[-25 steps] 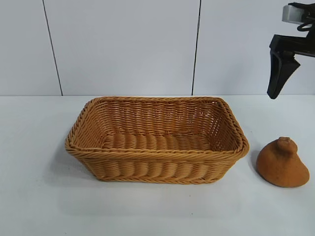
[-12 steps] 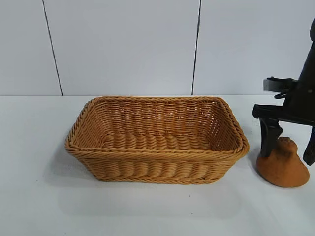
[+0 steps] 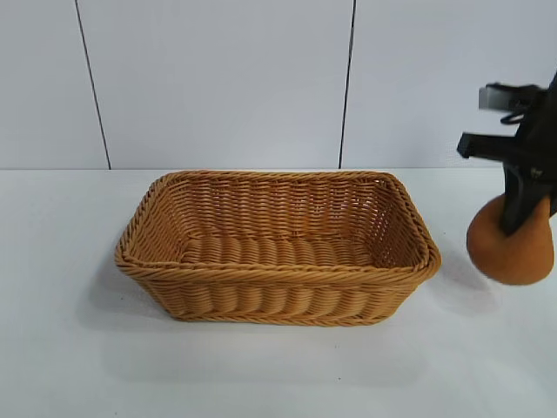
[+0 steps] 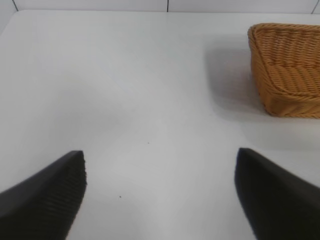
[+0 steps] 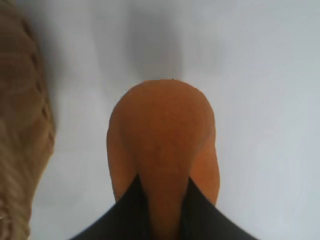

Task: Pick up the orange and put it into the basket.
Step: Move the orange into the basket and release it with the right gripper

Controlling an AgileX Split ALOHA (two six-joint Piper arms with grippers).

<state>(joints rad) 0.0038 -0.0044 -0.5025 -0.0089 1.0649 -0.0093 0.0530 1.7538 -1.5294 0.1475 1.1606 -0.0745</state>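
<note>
A: Start at the right gripper (image 3: 525,222). What has it got?

B: It sits at the right edge of the exterior frame, pointing steeply down, and its jaws are clamped on the narrow top of the orange (image 3: 511,246). In the right wrist view the two dark fingers (image 5: 127,212) pinch the neck of the fruit from either side, and the broad round end bulges out past them.

A: Is the orange on the table (image 3: 61,348)?

B: No. It hangs clear of the white surface, with a soft shadow under it at the lower right of the exterior frame. The wrist view shows the same shadow on the table beyond the fruit.

A: And the basket (image 3: 277,272)?

B: In the middle of the exterior frame, standing flat on the table, nothing inside it. The orange is just beside its right end, about level with the rim, not over the opening. In the right wrist view a blurred strip of wicker (image 5: 22,135) runs down the left edge, near the fruit but apart from it.

A: The other arm?

B: The left gripper (image 4: 160,195) shows only in its own wrist view, at the bottom of that frame, jaws spread wide with bare table between them, gripping nothing. A corner of the basket (image 4: 287,65) shows at that frame's upper right, well apart from it.

A: Behind it all?

B: A pale panelled wall (image 3: 218,78) with dark vertical seams fills the upper half of the exterior frame.
</note>
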